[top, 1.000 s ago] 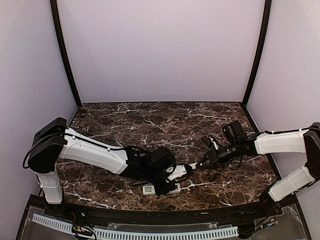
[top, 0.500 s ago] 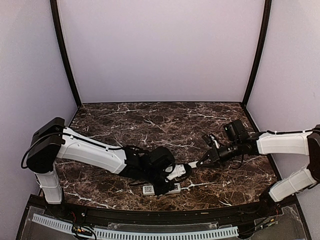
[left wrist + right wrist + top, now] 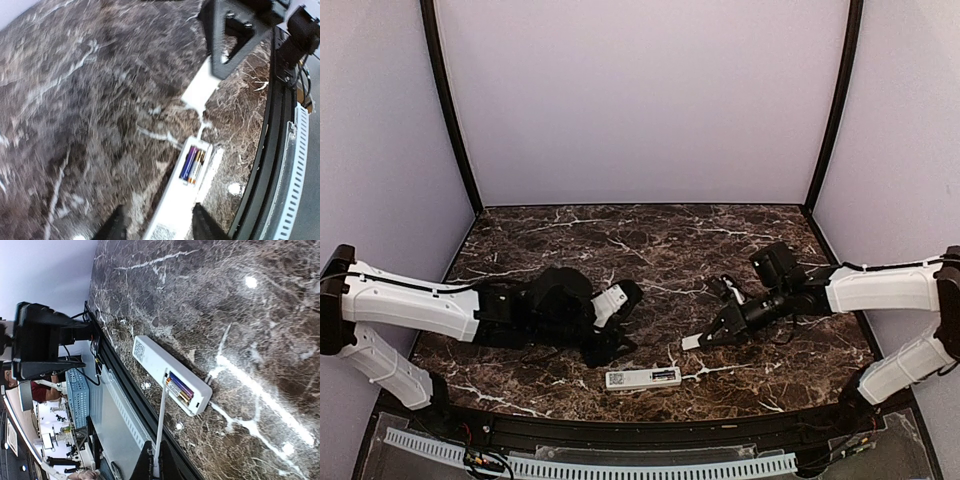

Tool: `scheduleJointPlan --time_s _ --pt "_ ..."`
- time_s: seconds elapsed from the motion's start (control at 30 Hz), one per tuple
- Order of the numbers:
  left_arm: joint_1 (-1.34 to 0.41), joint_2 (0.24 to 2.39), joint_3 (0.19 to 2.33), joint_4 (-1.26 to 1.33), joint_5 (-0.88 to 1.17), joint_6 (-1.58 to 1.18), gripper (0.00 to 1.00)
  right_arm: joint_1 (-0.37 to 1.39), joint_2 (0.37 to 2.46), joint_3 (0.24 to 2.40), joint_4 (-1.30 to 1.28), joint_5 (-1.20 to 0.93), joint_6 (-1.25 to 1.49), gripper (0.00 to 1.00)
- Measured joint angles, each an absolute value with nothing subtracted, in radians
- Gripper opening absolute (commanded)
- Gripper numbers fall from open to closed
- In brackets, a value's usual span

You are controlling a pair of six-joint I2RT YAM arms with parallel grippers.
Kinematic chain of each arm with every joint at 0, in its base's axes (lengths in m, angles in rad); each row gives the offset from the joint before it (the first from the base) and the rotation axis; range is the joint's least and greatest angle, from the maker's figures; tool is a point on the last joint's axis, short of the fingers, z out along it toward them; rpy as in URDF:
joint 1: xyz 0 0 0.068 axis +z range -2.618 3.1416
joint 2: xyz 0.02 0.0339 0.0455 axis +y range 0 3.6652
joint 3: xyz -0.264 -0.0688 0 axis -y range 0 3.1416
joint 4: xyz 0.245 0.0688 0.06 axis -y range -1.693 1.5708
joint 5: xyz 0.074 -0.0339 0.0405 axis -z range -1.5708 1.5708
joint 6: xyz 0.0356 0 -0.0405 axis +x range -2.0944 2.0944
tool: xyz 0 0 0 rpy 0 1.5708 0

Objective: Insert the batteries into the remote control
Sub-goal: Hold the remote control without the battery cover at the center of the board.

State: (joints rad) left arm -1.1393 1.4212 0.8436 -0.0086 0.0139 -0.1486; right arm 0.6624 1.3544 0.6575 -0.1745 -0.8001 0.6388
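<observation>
The white remote control lies flat near the table's front edge with its label side up. Its battery bay is uncovered, and two batteries lie side by side inside it. My left gripper stands open, up and to the left of the remote and not touching it. In the left wrist view its dark fingers flank the remote's near end. My right gripper is shut on a thin white battery cover, seen edge-on, held above and clear of the open bay.
A black rail and a white slotted strip run along the front edge just below the remote. Pale walls close off the marble table at the back and both sides.
My left gripper has opened, lifted away from the remote and drawn back to the left. The remote now lies free. My right gripper has shifted slightly left with the cover.
</observation>
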Motion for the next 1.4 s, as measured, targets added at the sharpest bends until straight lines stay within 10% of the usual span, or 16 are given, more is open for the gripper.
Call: scheduleJointPlan --time_s 0.2,0.73,1.4 --pt "-1.156 1.319 0.637 0.0 -0.084 -0.195 0.79 0.76 1.435 0.695 -0.123 -0.786 0.685 0.0" --pt "-1.161 1.481 0.492 0.22 0.019 0.043 0.84 0.793 1.463 0.698 -0.07 -0.809 0.672 0.0" --pt "-1.163 1.61 0.606 0.244 0.168 0.127 0.29 0.791 1.489 0.698 -0.124 -0.879 0.602 0.0"
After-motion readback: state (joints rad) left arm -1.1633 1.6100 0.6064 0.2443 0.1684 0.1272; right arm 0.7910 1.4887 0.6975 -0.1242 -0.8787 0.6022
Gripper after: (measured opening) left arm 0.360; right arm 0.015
